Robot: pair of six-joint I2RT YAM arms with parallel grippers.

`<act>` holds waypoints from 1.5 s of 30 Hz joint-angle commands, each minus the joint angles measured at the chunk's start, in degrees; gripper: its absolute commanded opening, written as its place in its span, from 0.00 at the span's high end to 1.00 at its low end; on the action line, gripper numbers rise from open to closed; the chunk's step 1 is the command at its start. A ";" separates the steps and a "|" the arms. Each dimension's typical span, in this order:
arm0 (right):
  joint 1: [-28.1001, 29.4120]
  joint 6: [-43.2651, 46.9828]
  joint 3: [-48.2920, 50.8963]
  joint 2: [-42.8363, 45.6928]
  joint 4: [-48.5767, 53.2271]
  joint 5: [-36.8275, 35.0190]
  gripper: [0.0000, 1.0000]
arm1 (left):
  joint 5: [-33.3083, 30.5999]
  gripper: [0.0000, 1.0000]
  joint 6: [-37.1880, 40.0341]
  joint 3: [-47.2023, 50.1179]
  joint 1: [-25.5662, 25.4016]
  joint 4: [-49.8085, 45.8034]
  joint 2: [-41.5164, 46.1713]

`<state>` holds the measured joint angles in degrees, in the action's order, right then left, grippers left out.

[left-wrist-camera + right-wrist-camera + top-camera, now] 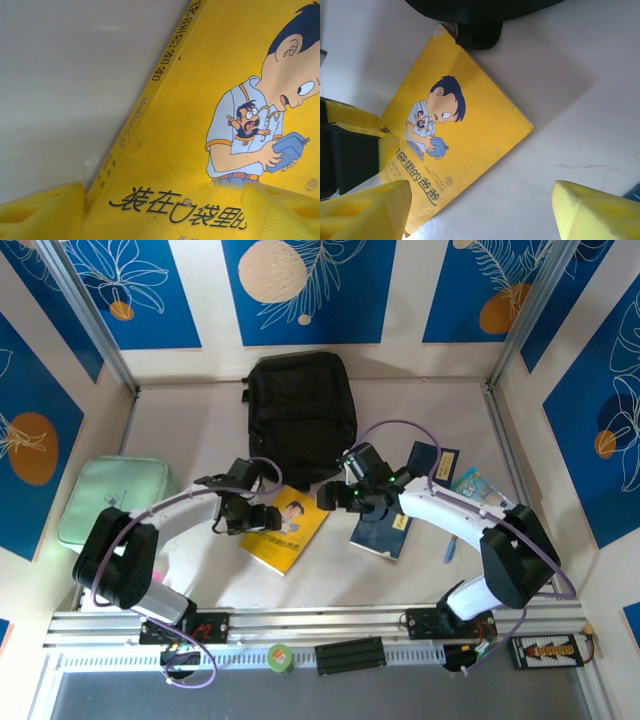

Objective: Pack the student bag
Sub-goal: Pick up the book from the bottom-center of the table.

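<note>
Black student bag [300, 415] lies flat at the far middle of the table [190, 420], all soft, dull fabric. Its long axis runs near to far, and which end is the top is hard to call from up here. Left gripper [160, 215] has its jaws wide over the yellow book [200, 125], clamping nothing. Right gripper [480, 210] is spread wide too and empty, hovering near the bag's near end.
</note>
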<state>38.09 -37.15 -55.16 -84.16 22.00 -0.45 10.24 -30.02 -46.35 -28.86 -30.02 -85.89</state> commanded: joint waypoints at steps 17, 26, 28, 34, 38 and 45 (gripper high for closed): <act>0.94 -19.41 7.87 0.72 -0.84 0.60 0.48 | 7.83 0.58 -7.61 9.20 -8.45 13.92 6.32; 1.75 -20.91 4.78 -6.08 -1.70 1.52 0.59 | 4.22 0.56 -8.82 7.39 -7.80 12.13 5.06; 1.49 -20.91 3.50 -7.97 -1.06 1.94 0.60 | 4.32 0.56 -8.28 6.40 -6.98 11.22 4.56; 1.29 -19.71 0.60 -12.61 -0.39 2.49 0.69 | 5.56 0.58 -8.56 4.01 -5.35 10.81 2.07; 1.20 -20.14 0.29 -14.34 1.92 1.67 0.74 | 6.97 0.58 -8.35 2.75 -5.27 10.07 -0.15; 0.77 -19.78 0.71 -15.84 1.99 1.59 0.78 | 9.31 0.59 -10.29 2.47 -5.11 11.72 -2.85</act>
<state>39.24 -57.10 -54.28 -98.10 21.06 1.13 16.47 -39.11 -42.76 -34.35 -18.41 -87.48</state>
